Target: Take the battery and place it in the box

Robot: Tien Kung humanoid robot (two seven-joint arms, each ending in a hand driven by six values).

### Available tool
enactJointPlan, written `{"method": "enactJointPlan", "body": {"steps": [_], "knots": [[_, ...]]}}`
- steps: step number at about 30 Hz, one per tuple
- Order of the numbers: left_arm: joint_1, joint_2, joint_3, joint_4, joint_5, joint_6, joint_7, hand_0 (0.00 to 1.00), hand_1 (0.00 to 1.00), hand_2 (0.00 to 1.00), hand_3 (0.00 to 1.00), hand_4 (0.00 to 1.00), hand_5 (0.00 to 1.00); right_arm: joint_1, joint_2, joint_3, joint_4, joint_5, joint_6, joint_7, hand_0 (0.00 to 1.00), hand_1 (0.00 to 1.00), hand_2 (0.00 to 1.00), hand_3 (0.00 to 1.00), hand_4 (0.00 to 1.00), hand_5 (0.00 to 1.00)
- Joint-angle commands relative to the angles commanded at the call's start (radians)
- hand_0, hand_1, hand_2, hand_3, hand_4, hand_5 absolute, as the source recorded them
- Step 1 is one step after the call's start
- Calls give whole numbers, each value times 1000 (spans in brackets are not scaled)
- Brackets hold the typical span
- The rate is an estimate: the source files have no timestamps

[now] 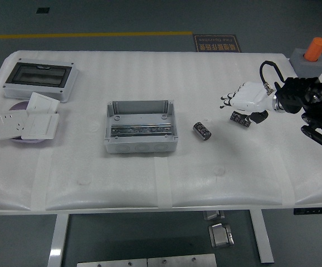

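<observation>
A small black cylindrical battery (201, 130) lies on its side on the white table, just right of the open grey box (141, 127). A second small dark part (239, 119) lies further right. My right hand (244, 99), white with black fingertips, hovers over that part at the right side of the table, fingers spread and empty. It is to the right of the battery and apart from it. My left hand is out of view.
A grey enclosure with a dark window (39, 80) stands at the back left. White wall sockets (26, 121) lie stacked on a purple disc at the left edge. An orange cylinder on a grey block (311, 57) sits at the back right corner.
</observation>
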Motion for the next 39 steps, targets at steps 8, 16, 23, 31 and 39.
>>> {"method": "enactJointPlan", "body": {"steps": [8,16,23,31,39], "knots": [[-10,1,-8,0,20,-2,-5,623,642,472,576,421,360,-13,11,7,-61,0,-20,-4,819,816,986,959,493,2],[-7,-7,-14,0,32,0,-8,623,641,467,575,413,358,-25,34,6,-107,0,-62,-26,836,829,998,998,486,2],[15,-23,-4,0,21,-3,-9,623,641,466,575,412,359,-46,68,12,-161,0,-90,-40,830,828,998,998,481,2],[34,-31,10,0,3,-3,-12,623,640,466,575,412,360,-74,82,25,-206,0,-98,-37,828,823,993,998,475,2],[41,-35,15,0,-4,-12,-17,624,639,464,576,414,364,-89,81,32,-226,0,-98,-34,831,826,991,998,465,2]]}}
